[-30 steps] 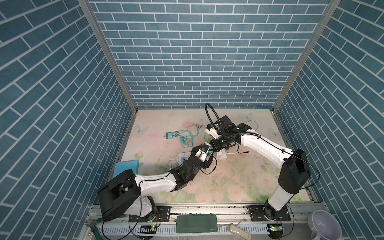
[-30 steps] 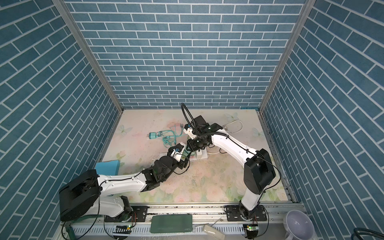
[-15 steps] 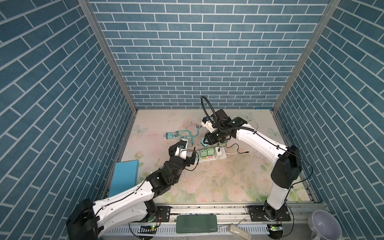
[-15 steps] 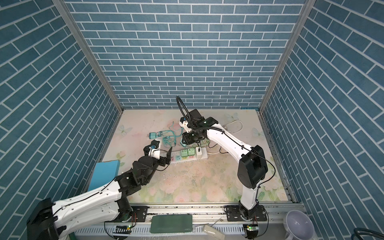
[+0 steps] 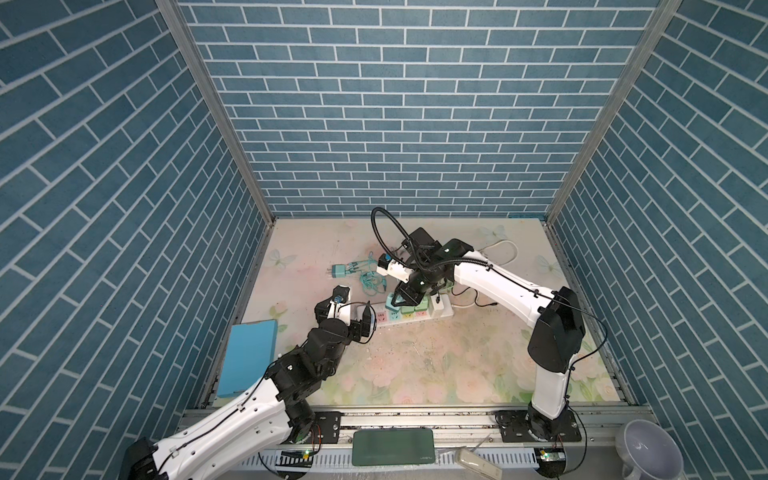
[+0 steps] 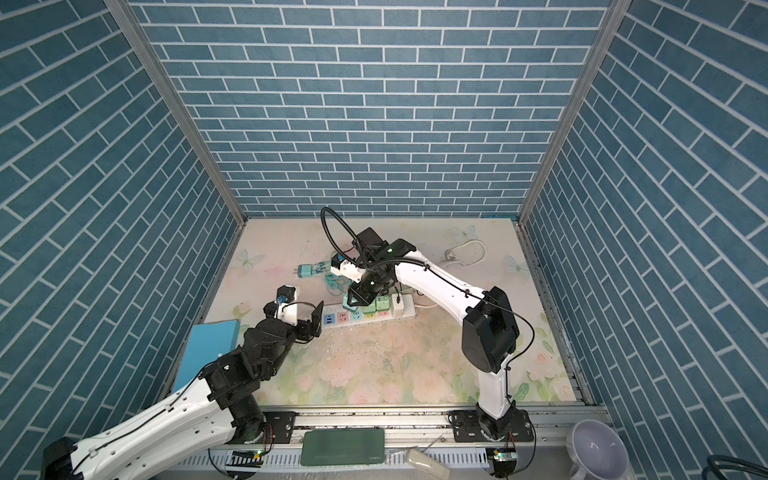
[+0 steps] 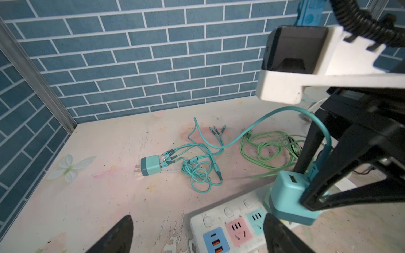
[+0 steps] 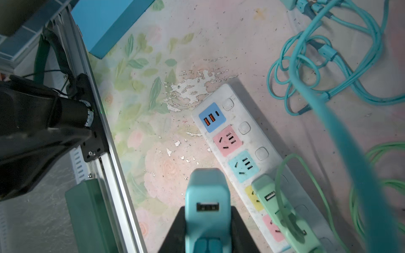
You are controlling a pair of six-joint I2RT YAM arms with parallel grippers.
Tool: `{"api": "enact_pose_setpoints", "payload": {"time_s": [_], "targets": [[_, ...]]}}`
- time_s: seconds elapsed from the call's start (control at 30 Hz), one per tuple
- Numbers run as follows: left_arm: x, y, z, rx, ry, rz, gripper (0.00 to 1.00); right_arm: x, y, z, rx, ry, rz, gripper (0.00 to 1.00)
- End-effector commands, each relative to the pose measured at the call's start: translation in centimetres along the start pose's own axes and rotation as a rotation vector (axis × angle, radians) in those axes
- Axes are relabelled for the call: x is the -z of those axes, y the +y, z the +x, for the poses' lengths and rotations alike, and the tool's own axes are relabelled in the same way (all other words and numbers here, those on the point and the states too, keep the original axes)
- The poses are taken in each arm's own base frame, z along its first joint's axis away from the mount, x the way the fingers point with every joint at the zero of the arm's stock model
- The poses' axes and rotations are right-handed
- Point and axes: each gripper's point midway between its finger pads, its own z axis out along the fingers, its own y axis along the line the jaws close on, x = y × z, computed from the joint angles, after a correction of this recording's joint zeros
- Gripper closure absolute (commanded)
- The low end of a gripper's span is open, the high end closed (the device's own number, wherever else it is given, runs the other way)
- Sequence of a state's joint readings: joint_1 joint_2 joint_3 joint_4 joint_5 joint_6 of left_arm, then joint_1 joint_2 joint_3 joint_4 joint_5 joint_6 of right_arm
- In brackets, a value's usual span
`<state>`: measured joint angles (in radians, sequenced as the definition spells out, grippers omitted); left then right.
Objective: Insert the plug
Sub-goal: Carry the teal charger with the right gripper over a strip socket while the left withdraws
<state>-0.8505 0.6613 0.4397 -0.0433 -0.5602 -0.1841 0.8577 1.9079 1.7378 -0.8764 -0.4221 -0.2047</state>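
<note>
A white power strip with coloured sockets lies mid-table. My right gripper is shut on a teal plug, a USB charger block with a teal cable. It holds the plug low over the strip, beside the free teal socket. The prongs are hidden. My left gripper stands open and empty at the strip's USB end.
Light green plugs and a white one sit in the strip. A loose teal charger with tangled cables lies behind it. A blue box rests at the left edge, a white cable at the back right.
My left gripper opened wider and drew back to the left, away from the plug, to the strip's end. The right gripper shifted slightly left, still gripping the teal plug over the strip.
</note>
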Motion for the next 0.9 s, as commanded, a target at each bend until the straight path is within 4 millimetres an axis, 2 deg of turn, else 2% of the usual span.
{"api": "enact_pose_setpoints", "payload": {"time_s": [0.0, 0.1, 0.27, 0.53, 0.7, 0.87], "targets": [[-0.1, 0.0, 1.4, -0.006, 0.037, 0.010, 0.07, -1.6, -0.6, 1.3, 0.165, 0.073, 0.018, 0.97], [0.0, 0.3, 1.8, -0.012, 0.043, -0.002, 0.06, -2.5, -1.3, 1.2, 0.218, 0.092, 0.047, 0.98], [1.0, 1.2, 1.3, 0.008, 0.012, -0.015, 0.05, -3.7, -1.2, 0.7, 0.301, 0.083, 0.050, 0.99], [1.6, 2.3, 1.9, 0.013, 0.010, -0.045, 0.04, -6.1, -3.5, 0.9, 0.334, 0.117, 0.122, 0.98], [1.5, 2.5, 2.2, 0.013, 0.015, -0.057, 0.03, -6.9, -4.8, 1.6, 0.345, 0.151, 0.170, 0.99], [1.3, 2.6, 2.3, 0.013, 0.013, -0.062, 0.03, -7.2, -4.9, 1.9, 0.359, 0.145, 0.169, 1.00]]}}
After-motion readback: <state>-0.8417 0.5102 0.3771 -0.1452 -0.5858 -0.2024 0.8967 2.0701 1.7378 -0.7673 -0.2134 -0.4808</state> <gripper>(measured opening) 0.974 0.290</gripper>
